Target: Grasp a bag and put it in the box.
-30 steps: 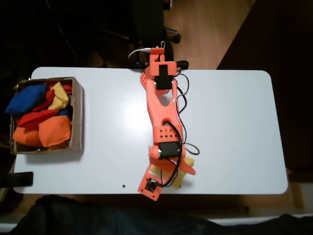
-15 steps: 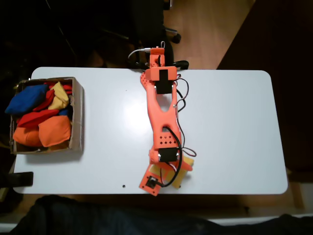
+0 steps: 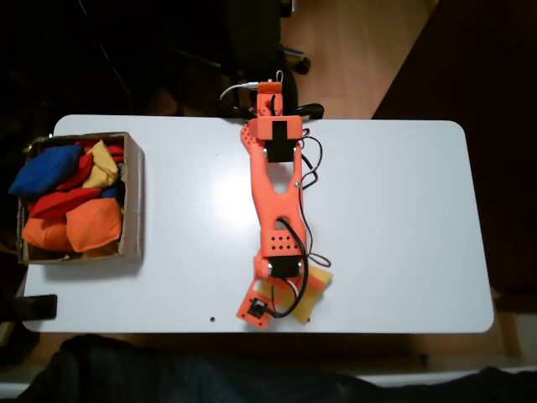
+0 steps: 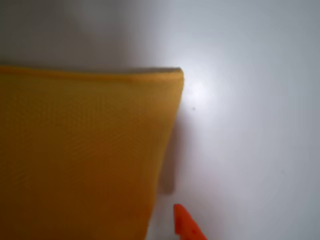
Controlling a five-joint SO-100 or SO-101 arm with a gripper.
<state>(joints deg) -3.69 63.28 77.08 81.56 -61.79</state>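
The hand [image 3: 294,290] is down at the near edge of the desk [image 3: 403,218], right over the yellow bean bag [image 3: 309,295], and from the fixed view the orange arm [image 3: 277,197] covers most of it, but the fingers are spread wide, not closed on the fabric. In the wrist view one orange fingertip [image 4: 186,226] pokes up from the bottom edge, just beside the bag's [image 4: 85,155] right-hand side, on bare desk [image 4: 250,125]; whether it touches the cloth is unclear.

The bag lies flat on the white desk, its yellow corners showing to either side of the wrist in the fixed view. In the wrist view it takes up the left half, with one pointed corner at the upper right and a thin shadow along its edge.

The arm stretches from its base at the far edge of the desk straight toward the near edge, black cables looping along it.

Well apart, at the left end of the desk in the fixed view, sits the cardboard box [image 3: 132,201]. It holds a blue bag [image 3: 46,168], red bags [image 3: 63,201], orange bags [image 3: 92,225] and a small yellow bag [image 3: 102,168].
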